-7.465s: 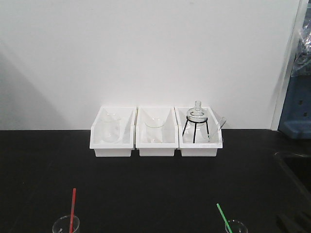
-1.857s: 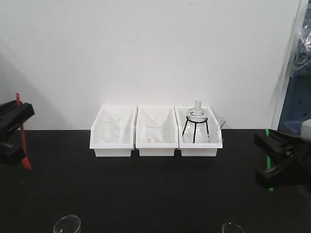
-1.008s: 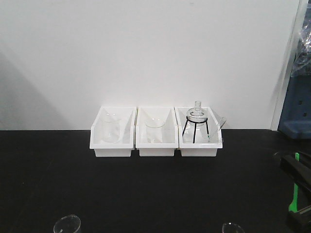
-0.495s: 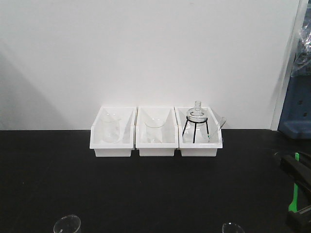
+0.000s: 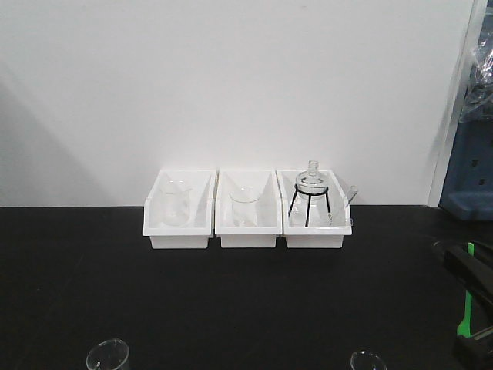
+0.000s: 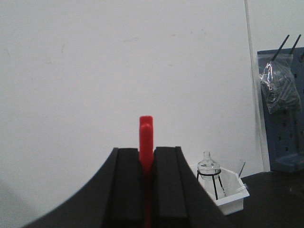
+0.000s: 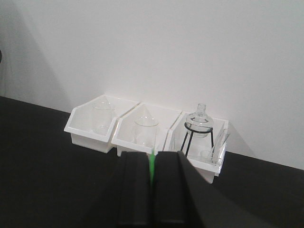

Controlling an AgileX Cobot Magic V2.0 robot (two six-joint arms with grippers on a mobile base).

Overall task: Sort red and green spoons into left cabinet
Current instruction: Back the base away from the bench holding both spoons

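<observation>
Left hand [image 6: 146, 156] clamps red spoon [image 6: 146, 135] upright; right hand [image 7: 151, 157] clamps green spoon [image 7: 151, 168], over the bench [image 5: 231, 308]. Left cabinet not in view; carrying there calls for firm grip, handles clear of the white bins [image 5: 248, 241]

Bright red spoon [image 6: 146, 137], green spoon [image 7: 151, 166], white bins [image 5: 248, 240], black counter [image 5: 231, 308]

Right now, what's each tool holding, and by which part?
Left tool pinches the red spoon, right tool the green spoon, each on its slim handle.
</observation>
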